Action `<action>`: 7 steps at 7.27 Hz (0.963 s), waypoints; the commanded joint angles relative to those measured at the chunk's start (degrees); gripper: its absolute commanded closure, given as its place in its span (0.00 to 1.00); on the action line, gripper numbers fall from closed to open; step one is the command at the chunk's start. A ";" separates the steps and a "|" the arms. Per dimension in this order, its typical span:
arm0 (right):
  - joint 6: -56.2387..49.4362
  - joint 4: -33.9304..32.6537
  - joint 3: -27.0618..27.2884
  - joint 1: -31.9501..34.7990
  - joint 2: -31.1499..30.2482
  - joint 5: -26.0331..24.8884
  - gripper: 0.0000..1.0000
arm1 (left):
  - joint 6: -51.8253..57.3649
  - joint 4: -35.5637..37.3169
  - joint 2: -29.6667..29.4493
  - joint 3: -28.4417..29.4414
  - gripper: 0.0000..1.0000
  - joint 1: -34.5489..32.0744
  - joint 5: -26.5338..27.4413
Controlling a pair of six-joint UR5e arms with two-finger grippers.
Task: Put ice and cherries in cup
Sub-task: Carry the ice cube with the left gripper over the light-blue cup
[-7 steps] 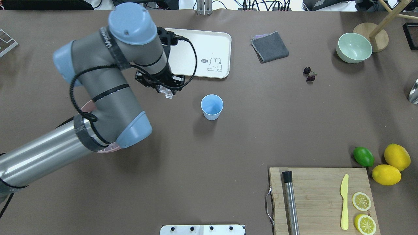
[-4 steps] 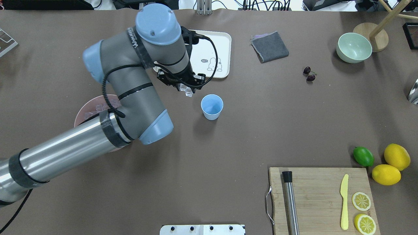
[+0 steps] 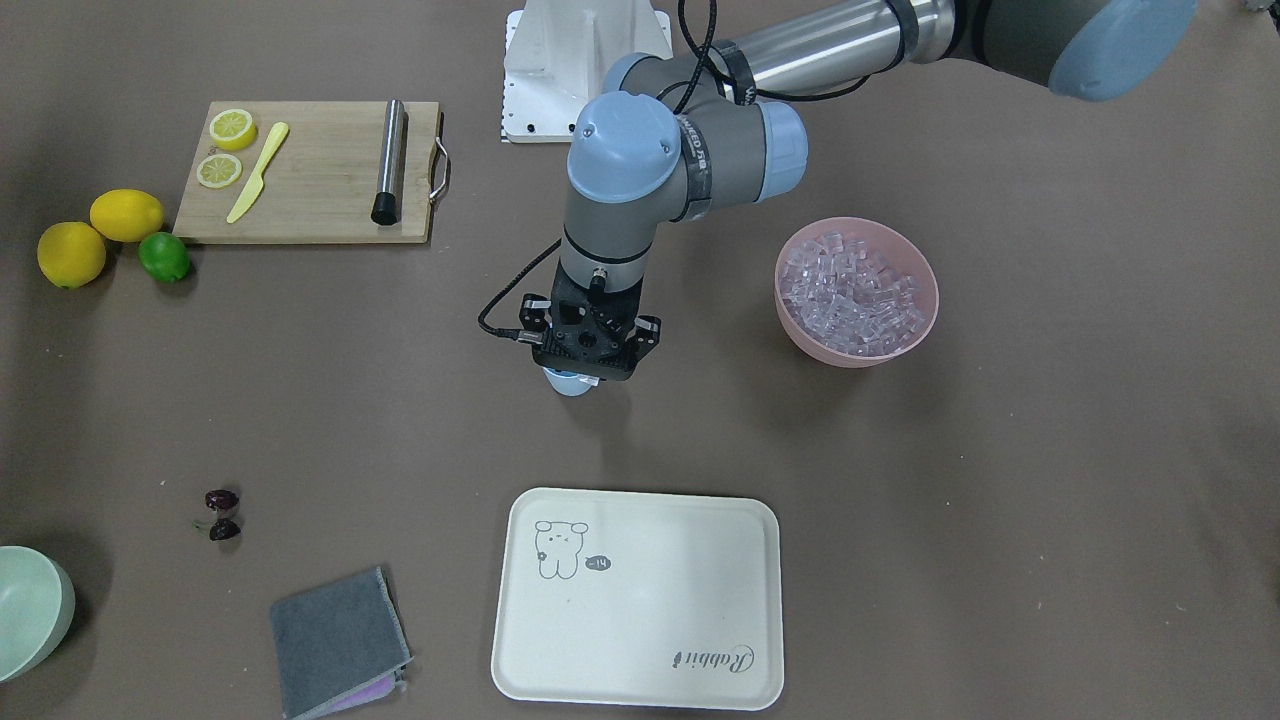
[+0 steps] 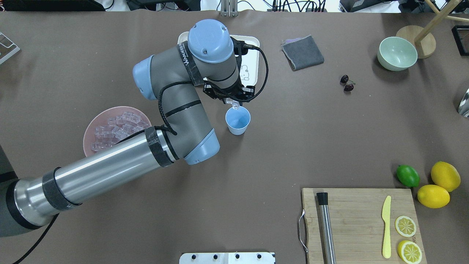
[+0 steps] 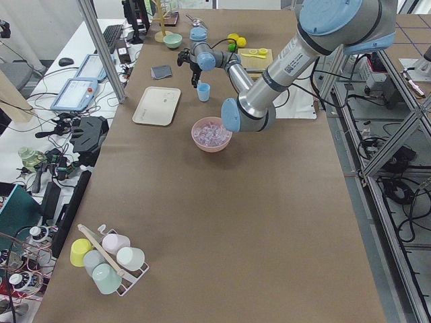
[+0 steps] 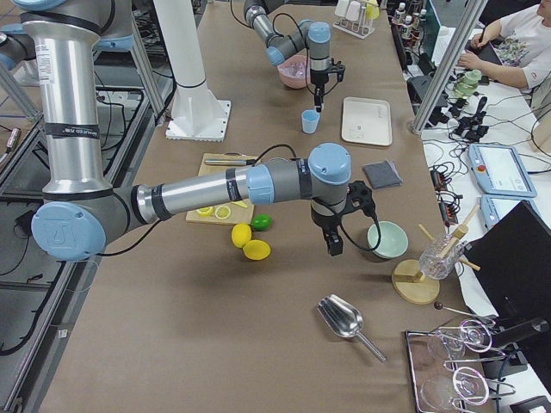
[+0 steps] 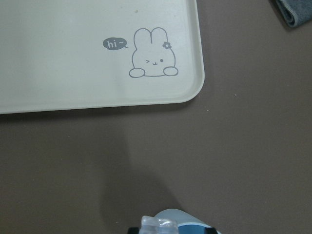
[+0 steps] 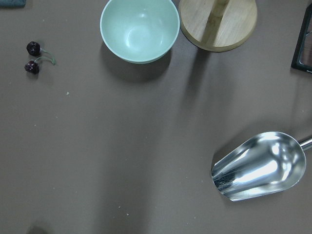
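Left gripper (image 4: 232,102) pinches ice cubes (image 4: 235,106) just above the far rim of the cup (image 4: 238,123), which stands mid-bench, nearer the far edge. More ice (image 3: 850,290) fills the bowl (image 3: 852,358) toward the left edge. Cherries (image 4: 346,83) lie toward the far right corner. Right gripper (image 6: 332,244) hangs over the right end; whether it is open can't be told

The cup (image 4: 238,123) is light blue, the ice (image 3: 850,295) clear, the bowl (image 3: 855,358) pink, the cherries (image 4: 346,83) dark red. The cream tray (image 3: 660,600) shows a grey rabbit (image 3: 560,550).
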 commanded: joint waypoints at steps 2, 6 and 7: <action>0.01 0.04 0.07 0.00 -0.15 0.07 0.01 | -2.22 -0.28 -0.01 -0.51 1.00 1.90 -0.13; 0.01 0.04 0.24 0.00 -0.76 -0.02 0.01 | 0.75 -0.98 0.43 -0.16 0.24 1.12 -0.04; 0.01 0.04 0.33 0.00 -0.77 0.07 0.01 | 0.67 -1.07 0.43 -0.25 0.03 1.12 -0.04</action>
